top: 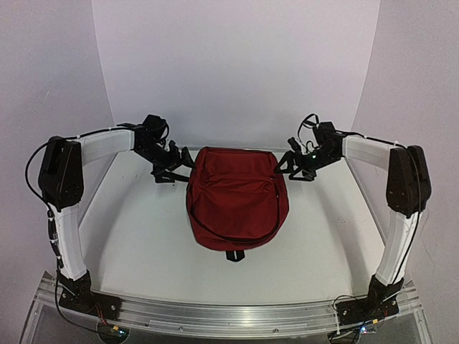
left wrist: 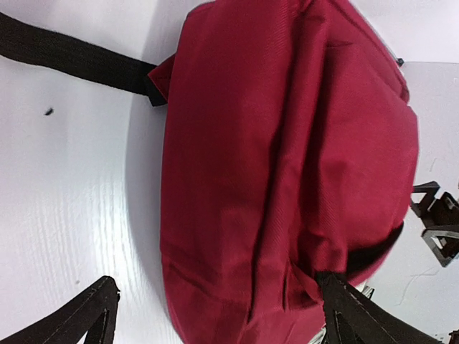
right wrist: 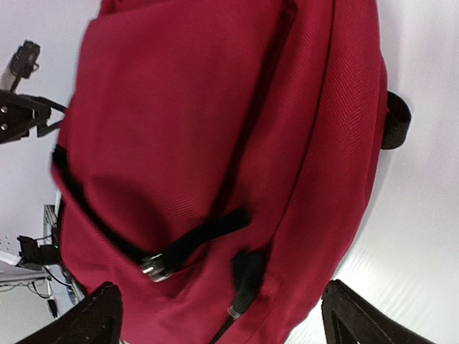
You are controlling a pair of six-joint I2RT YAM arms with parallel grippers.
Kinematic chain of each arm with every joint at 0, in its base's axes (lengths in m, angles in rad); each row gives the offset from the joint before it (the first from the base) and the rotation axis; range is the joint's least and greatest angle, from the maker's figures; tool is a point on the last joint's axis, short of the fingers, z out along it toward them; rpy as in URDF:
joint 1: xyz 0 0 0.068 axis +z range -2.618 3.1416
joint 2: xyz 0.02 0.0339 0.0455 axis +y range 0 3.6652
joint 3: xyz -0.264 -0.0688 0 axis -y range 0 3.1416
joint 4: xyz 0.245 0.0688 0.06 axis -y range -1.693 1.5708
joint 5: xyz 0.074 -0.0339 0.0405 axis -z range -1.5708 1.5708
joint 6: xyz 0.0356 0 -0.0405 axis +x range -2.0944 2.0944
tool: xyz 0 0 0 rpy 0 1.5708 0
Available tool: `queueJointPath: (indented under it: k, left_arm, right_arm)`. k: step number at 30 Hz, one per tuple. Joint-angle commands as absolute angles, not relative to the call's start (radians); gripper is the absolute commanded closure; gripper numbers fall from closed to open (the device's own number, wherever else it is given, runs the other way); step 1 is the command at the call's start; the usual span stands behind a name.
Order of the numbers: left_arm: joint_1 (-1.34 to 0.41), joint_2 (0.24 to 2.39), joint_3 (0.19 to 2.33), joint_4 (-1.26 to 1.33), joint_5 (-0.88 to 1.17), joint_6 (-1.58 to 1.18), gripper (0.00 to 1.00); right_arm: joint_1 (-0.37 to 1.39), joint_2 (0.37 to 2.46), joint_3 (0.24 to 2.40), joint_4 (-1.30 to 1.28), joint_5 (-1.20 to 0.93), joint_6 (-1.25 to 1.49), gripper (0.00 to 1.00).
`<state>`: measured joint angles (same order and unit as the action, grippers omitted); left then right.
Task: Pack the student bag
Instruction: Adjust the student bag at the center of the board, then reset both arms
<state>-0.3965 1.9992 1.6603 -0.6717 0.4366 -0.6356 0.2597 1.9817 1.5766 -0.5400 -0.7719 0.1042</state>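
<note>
Dark red fabric marks the student bag (top: 237, 197), which lies flat on the white table (top: 143, 244) at about the middle of its width, towards the far side and between the two arms. Its rounded end points to the near edge, where a small black loop (top: 234, 255) sticks out from under it; its straighter end lies away from the arm bases. A dark zip line (top: 215, 231) curves across the near part of the bag.

The left gripper (top: 178, 169) sits at the bag's far left corner, its jaws spread wide. In the left wrist view one black finger (left wrist: 97, 315) stands over bare table and the other (left wrist: 351, 308) lies against the red cloth, with the bag's corner between them. A flat black strap (left wrist: 72, 54) runs out from the bag across the table.

The right gripper (top: 285, 166) sits at the far right corner, its jaws likewise spread wide. In the right wrist view its fingers (right wrist: 97, 315) stand on either side of the bag's edge, not pinching it. A metal zip pull (right wrist: 154, 268) with a black tab (right wrist: 208, 231) lies on the front of the bag.

A silver rail (top: 229, 312) carries both arm bases at the near edge.
</note>
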Motion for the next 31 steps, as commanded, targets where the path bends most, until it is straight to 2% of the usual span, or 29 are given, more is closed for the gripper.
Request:
queueJointPath:
  k: [1,6,10,23,31]
  left_arm:
    - [-0.364,1.860,1.739,-0.823,0.360,-0.566,0.00]
    - [-0.331,1.769,1.836,-0.953,0.280,-0.507,0.00]
    - [-0.315,1.654,1.807,-0.983,0.181,-0.508,0.00]
    - [-0.314,1.210,1.216,-0.967,0.051,-0.659,0.00]
    - [-0.313,1.105,1.104,-0.962,0.026,-0.708,0.00]
  right_arm:
    - [0.240,1.827,1.597,-0.560,-0.726,0.046,0.02]
    - [0.191,1.737,1.635,-0.581,-0.653,0.011,0.02]
    - [0.148,1.642,1.603,-0.580,-0.586,-0.029,0.02]
    - [0.026,1.340,1.169,-0.579,-0.529,-0.120,0.02]
    - [0.008,1.334,1.123,-0.577,-0.557,-0.119,0.02]
